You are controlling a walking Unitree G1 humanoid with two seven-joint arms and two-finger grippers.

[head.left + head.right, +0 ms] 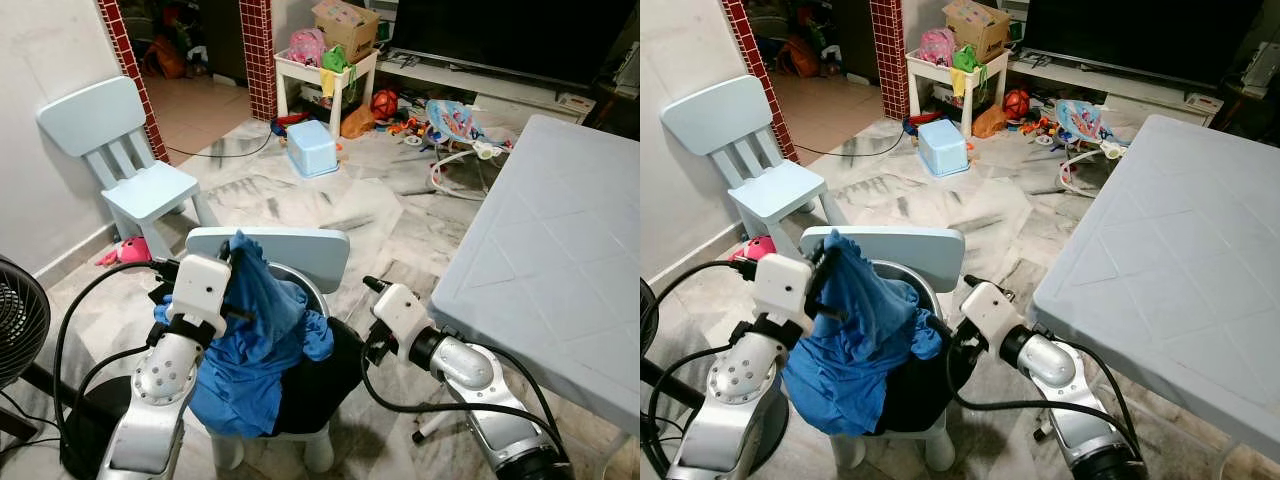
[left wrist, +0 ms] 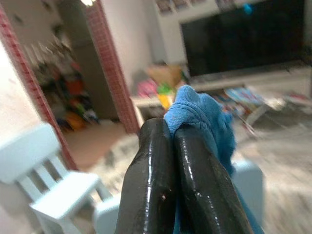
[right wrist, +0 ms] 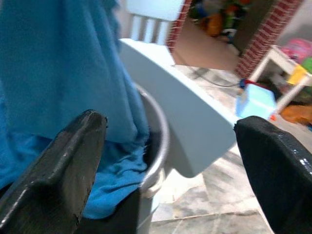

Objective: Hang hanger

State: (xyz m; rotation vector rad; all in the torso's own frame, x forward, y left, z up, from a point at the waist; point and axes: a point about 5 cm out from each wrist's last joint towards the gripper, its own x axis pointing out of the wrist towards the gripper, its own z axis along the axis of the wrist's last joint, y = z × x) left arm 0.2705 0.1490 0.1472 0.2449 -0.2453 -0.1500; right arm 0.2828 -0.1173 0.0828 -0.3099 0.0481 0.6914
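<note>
**Blue cloth pinched above the basin**

Cloth [image 1: 250, 340], a soft, rumpled blue garment, hangs in loose folds from the left gripper [image 2: 171, 127] down into a round metal basin [image 1: 930, 290] that sits on a small pale-blue chair [image 1: 275, 250]. No hanger can be made out in any view. A darker fabric [image 1: 320, 385] lies bunched under the blue one and spills over the basin's near side. The chair has a smooth, curved plastic backrest just behind the basin's rim.

The left gripper's two glossy black fingers [image 2: 151, 185] are pressed together, with a gathered knot of the blue cloth caught at their tips and lifted above the basin. The right gripper [image 3: 170, 141] is spread wide beside the basin, its matte black fingers [image 3: 63, 165] well apart and holding nothing; the blue cloth and the basin's rim lie just ahead of it.

A grey table [image 1: 560, 270] with a faint diamond pattern stands on the robot's right. A second pale-blue chair [image 1: 125, 160] stands by the wall on the left, and a black fan [image 1: 18, 320] is at the left edge. Toys and a light-blue stool [image 1: 311, 148] are scattered over the marbled floor [image 1: 400, 220] farther off.
</note>
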